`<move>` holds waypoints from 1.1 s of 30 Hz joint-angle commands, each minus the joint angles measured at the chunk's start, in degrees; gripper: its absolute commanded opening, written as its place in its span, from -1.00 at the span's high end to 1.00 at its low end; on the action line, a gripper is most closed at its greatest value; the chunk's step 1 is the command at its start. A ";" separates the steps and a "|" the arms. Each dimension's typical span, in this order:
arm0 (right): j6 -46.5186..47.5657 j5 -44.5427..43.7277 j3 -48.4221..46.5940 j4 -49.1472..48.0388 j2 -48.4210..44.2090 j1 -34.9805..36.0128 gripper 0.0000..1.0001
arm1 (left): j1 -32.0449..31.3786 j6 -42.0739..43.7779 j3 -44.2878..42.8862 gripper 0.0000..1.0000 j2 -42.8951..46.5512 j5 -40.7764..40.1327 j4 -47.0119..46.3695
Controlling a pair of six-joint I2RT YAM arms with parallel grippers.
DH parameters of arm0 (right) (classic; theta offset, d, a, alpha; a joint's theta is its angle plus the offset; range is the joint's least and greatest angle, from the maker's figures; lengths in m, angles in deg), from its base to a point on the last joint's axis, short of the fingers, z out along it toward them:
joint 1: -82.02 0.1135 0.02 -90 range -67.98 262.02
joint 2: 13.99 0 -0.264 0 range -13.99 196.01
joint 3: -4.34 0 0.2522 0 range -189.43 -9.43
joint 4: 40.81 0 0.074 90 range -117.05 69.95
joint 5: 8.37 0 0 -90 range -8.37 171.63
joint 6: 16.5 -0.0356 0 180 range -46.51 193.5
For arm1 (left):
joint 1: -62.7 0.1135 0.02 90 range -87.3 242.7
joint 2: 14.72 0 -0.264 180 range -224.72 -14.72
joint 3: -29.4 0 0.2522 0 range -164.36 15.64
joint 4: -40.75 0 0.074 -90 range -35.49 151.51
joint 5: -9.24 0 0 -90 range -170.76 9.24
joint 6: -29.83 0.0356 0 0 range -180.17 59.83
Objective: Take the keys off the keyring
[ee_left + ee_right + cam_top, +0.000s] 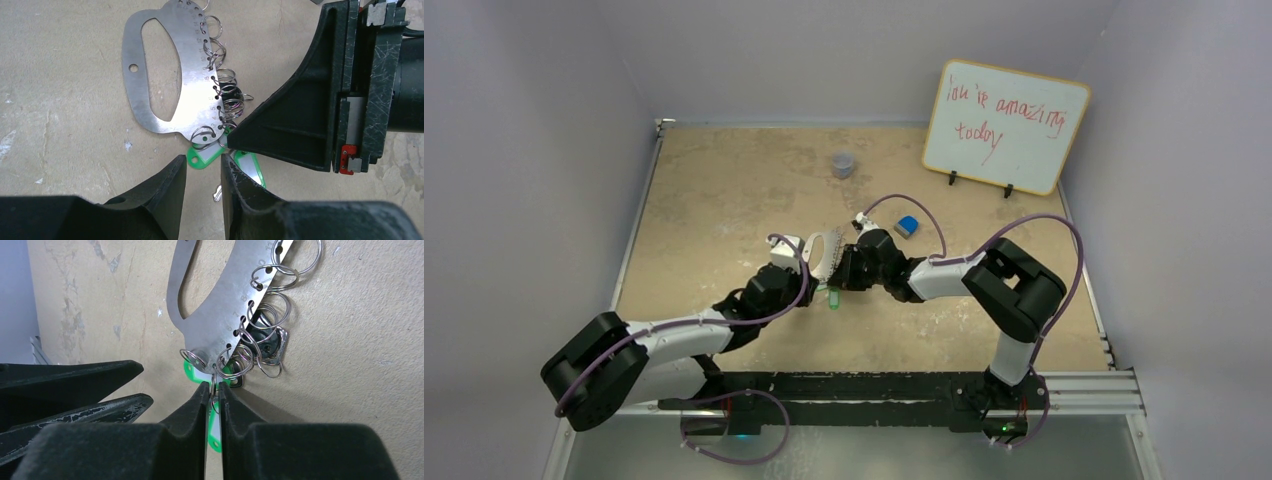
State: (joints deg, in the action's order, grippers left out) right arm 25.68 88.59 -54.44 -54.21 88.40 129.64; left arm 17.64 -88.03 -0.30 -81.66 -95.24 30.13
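Note:
The keyring [192, 60] is a flat silver metal loop lying on the table, with several small split rings along its numbered edge. It also shows in the top view [821, 248] and the right wrist view [215, 305]. Green-headed keys [206, 156] hang at its lower end, and a dark-headed one [267, 347] lies among the rings. My right gripper [214, 386] is shut on a split ring that carries a green key [214, 432]. My left gripper [202, 159] is open and empty, its fingertips just short of the green keys. The two grippers meet at the keyring's end [829, 285].
A small grey cup [843, 164] stands at the back. A small blue block [907, 226] lies right of the grippers. A whiteboard [1006, 125] stands at the back right. Grey walls close the table on three sides.

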 commanded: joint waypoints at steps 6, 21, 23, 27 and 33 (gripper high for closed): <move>-0.92 -1.33 -2.41 0.85 -0.97 0.36 0.83 | -0.20 1.73 1.35 0.41 1.80 1.87 -2.77; -4.81 -2.15 -4.09 4.63 -3.78 0.35 0.91 | -2.31 4.45 4.42 0.41 3.22 3.72 -7.79; -6.23 -2.71 -4.56 5.59 -4.33 0.30 0.92 | -3.01 4.76 5.13 0.40 3.06 3.23 -9.41; -8.43 -3.93 -6.09 7.52 -5.23 0.32 0.92 | -4.41 6.15 6.15 0.40 2.22 1.10 -12.69; -9.39 -4.15 -6.64 8.11 -5.14 0.31 0.93 | -5.38 7.28 6.01 0.38 -2.02 -0.62 -17.31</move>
State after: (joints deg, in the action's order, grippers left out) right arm 18.27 85.79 -59.10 -46.87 84.92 129.64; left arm 12.94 -82.46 5.43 -81.07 -93.73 19.33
